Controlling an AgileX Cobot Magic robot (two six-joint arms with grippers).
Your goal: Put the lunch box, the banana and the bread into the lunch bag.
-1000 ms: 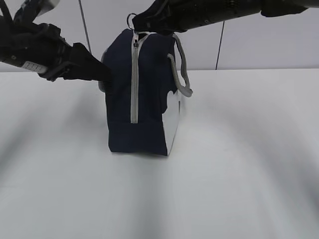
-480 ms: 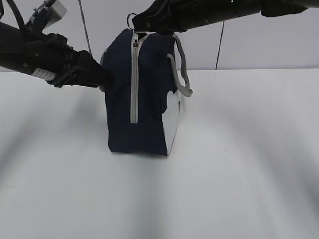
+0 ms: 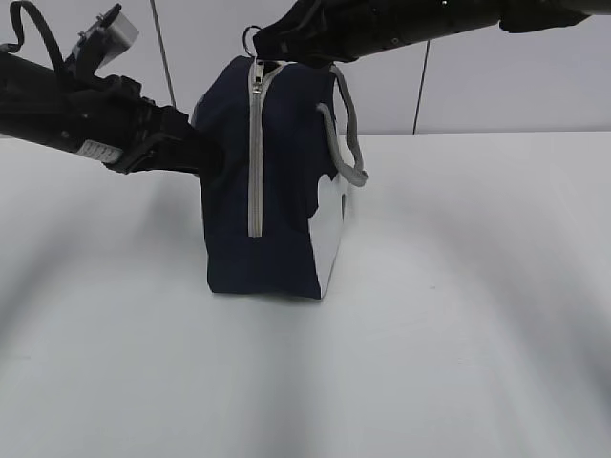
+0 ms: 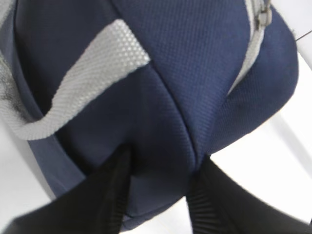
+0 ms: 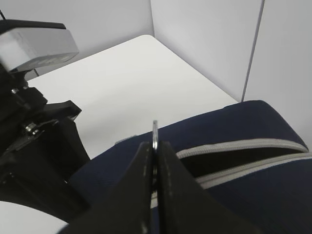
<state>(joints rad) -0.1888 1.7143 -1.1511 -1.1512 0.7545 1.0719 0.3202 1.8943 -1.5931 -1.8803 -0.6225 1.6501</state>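
1. The lunch bag (image 3: pixel 272 181) stands upright on the white counter (image 3: pixel 458 315), its narrow zippered end facing the exterior camera. The lunch box, banana and bread appear in no view, so whether they are already inside cannot be told.

2. The step in hand looks like working the zipper: the right wrist view shows the zipper parted along the top of the bag, with a dark gap between the grey zipper trim (image 5: pixel 234 146).

3. The right tool (image 5: pixel 155 161) sits at the top corner of the bag, nearest the exterior camera, with its fingers pressed together on the thin metal ring pull (image 5: pixel 155 131), which stands edge-on between them.

4. The left tool (image 4: pixel 161 195) is at the bag's left side, about mid-height, closing around a bulging fold of navy fabric; one grey strap handle (image 4: pixel 92 78) lies just above the fold.

5. The next move probably calls for the left tool to brace the bag while the right draws the ring along the zipper track without tipping the bag.
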